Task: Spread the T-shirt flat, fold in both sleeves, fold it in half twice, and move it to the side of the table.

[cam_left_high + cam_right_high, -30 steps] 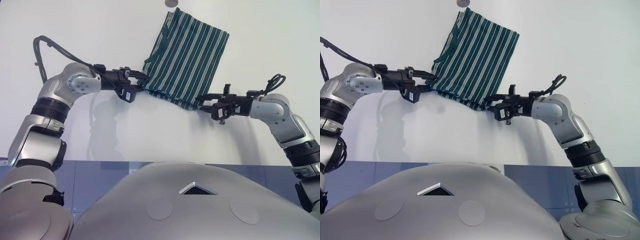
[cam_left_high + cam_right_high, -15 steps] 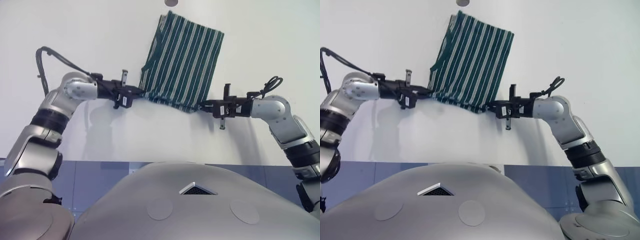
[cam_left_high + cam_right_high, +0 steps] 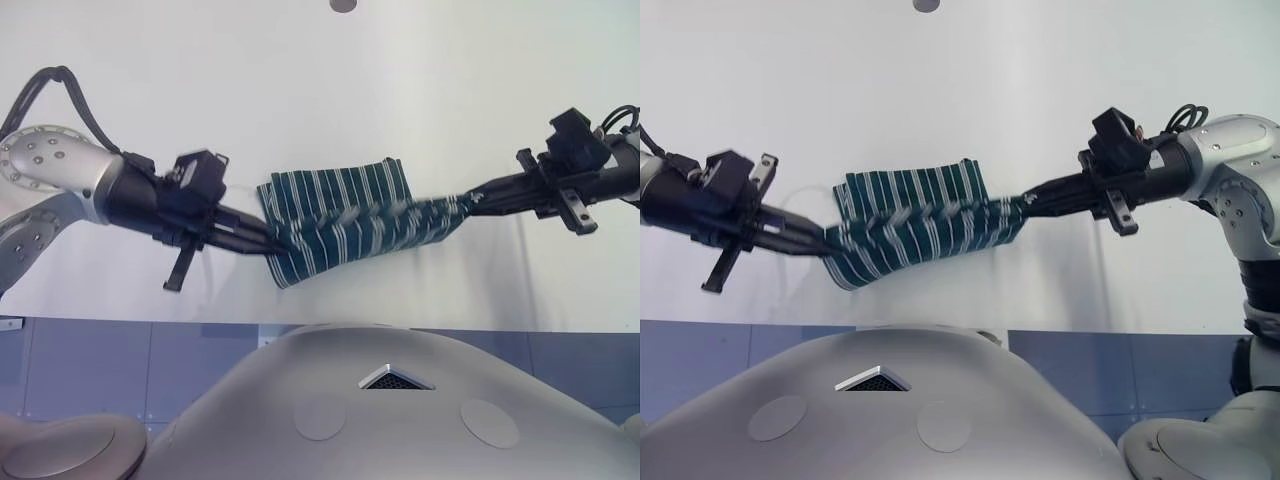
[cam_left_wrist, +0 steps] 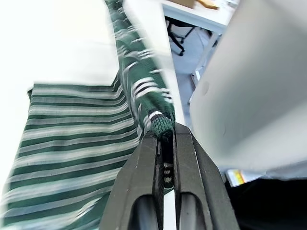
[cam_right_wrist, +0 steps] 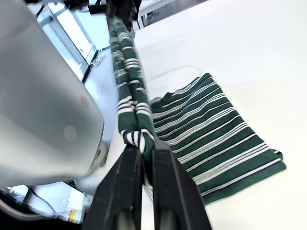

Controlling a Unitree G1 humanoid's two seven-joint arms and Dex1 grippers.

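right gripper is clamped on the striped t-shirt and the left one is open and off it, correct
No: the left gripper is also shut on the T-shirt, pinching its bunched edge, as the left wrist view shows. The right gripper is clamped on it.

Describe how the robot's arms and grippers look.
The left arm and right arm have rounded silver-grey shells, black toward the wrists; the left's round joint cap is dotted with screws. A looped black cable runs by each. The left gripper and right gripper are black, each with two long, slim fingers.
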